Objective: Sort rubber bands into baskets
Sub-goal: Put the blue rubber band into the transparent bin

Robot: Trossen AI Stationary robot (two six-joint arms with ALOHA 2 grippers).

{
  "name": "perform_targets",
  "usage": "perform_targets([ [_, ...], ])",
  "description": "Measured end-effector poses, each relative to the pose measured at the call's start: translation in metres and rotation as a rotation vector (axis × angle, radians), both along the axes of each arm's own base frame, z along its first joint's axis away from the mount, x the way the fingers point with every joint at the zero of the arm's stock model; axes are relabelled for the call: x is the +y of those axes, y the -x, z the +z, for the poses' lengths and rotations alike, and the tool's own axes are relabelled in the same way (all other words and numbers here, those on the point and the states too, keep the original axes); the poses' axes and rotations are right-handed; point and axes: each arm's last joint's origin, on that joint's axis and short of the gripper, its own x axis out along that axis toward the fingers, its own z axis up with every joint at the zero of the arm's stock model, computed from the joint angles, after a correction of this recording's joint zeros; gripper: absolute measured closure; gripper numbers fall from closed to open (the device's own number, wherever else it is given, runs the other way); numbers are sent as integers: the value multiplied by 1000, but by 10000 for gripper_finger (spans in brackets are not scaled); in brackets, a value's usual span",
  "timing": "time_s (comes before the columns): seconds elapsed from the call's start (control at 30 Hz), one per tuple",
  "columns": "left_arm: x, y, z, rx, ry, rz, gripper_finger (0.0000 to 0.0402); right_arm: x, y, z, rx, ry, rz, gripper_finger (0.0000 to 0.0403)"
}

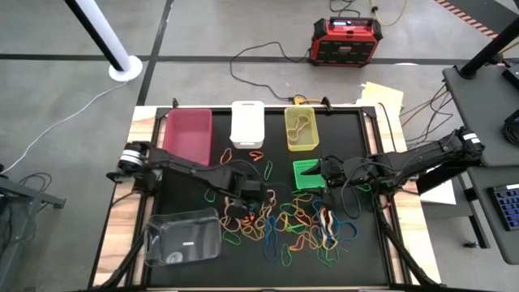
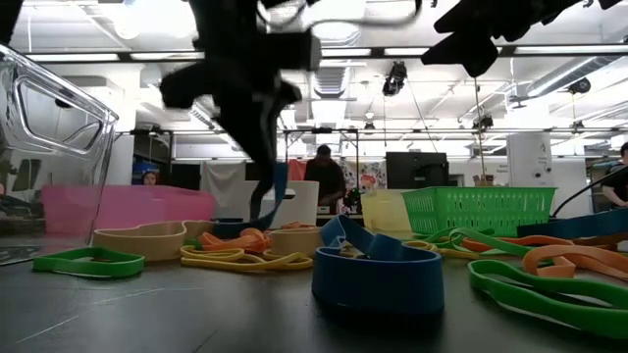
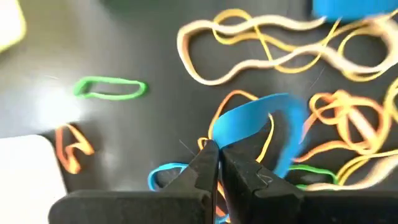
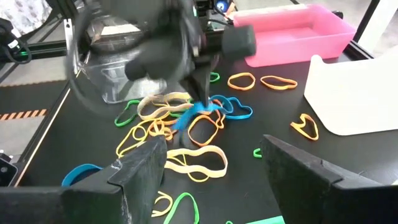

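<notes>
Many rubber bands (image 1: 284, 223) in orange, yellow, green, blue and cream lie loose on the black mat. My left gripper (image 1: 235, 203) stands over the pile's left part and is shut on a wide blue rubber band (image 3: 252, 118). My right gripper (image 1: 326, 172) is open and empty, raised beside the green mesh basket (image 1: 306, 174). The pink basket (image 1: 189, 134), white basket (image 1: 247, 123) and yellow-green basket (image 1: 301, 130) stand along the far edge. The clear basket (image 1: 185, 237) stands at the near left. My left gripper pinches the wide blue band at one spot of its loop (image 3: 214, 134) between its two fingertips. The fingers come from above, pointing down. The band hangs below them (image 2: 278, 191), and its lower end reaches down among the bands on the mat (image 4: 194, 117).
A red-black box (image 1: 347, 40) and cables lie on the floor beyond the table. A green band (image 2: 147, 238) and a blue band (image 2: 378, 275) lie close to the low camera. People stand in the room behind (image 2: 324, 176).
</notes>
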Motion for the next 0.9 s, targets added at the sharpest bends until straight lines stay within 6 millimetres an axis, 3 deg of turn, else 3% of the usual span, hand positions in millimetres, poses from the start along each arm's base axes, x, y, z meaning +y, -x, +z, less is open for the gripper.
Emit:
perform_targets([
  [0.27, -16, 34, 70, -173, 109, -42, 401, 0, 0, -3, 5, 5, -6, 144],
  [0.43, -34, 68, 123, -247, 196, -57, 402, 0, 0, -2, -1, 13, -2, 143],
  [0.57, -44, 94, 153, -217, 252, 1, 402, 0, 0, -1, -14, 19, 0, 142],
  [0.7, -53, 116, 167, -112, 333, 71, 402, 0, 0, -1, -14, 20, 1, 142],
  [0.9, -70, 132, 162, 42, 455, 166, 401, 0, 0, -1, -14, 22, 1, 142],
])
